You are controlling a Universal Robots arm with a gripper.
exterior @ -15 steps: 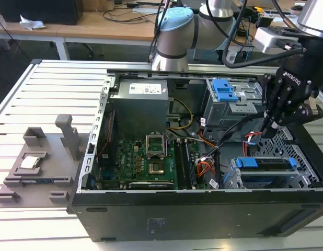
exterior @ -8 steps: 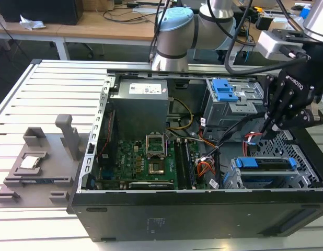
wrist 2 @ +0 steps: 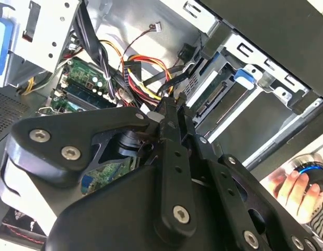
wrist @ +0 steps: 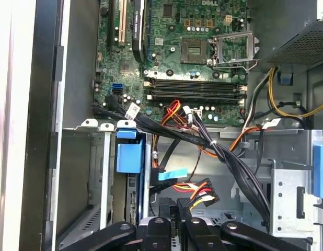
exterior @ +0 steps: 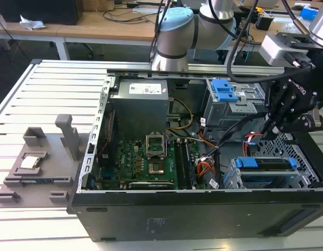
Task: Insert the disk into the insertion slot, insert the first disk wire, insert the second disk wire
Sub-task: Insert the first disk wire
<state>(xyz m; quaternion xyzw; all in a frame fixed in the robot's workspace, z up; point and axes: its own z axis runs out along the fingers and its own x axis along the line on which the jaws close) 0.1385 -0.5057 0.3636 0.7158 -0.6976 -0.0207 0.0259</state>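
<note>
The disk (exterior: 263,163), in its bright blue carrier, sits inside the insertion slot (exterior: 302,180), a perforated silver cage at the case's front corner on the exterior view's right. In the first wrist view the carrier's blue handle (wrist: 128,155) shows in that cage (wrist: 93,157). My gripper (exterior: 268,132) hangs just above and behind the cage, fingers (wrist 2: 171,151) closed on something thin. A thin red wire end (exterior: 251,138) lies just to the exterior view's left of the tips. The orange-red-yellow bundle's black connector (wrist: 199,192) is right beside the gripper (wrist: 175,212).
A motherboard (exterior: 146,162) and power supply (exterior: 138,104) fill the open case. A second grey cage with a blue latch (exterior: 224,90) stands behind my gripper. Black cables (wrist: 214,144) cross above the slot. A grey fixture (exterior: 36,162) lies outside the case. A person's hand (wrist 2: 295,189) rests nearby.
</note>
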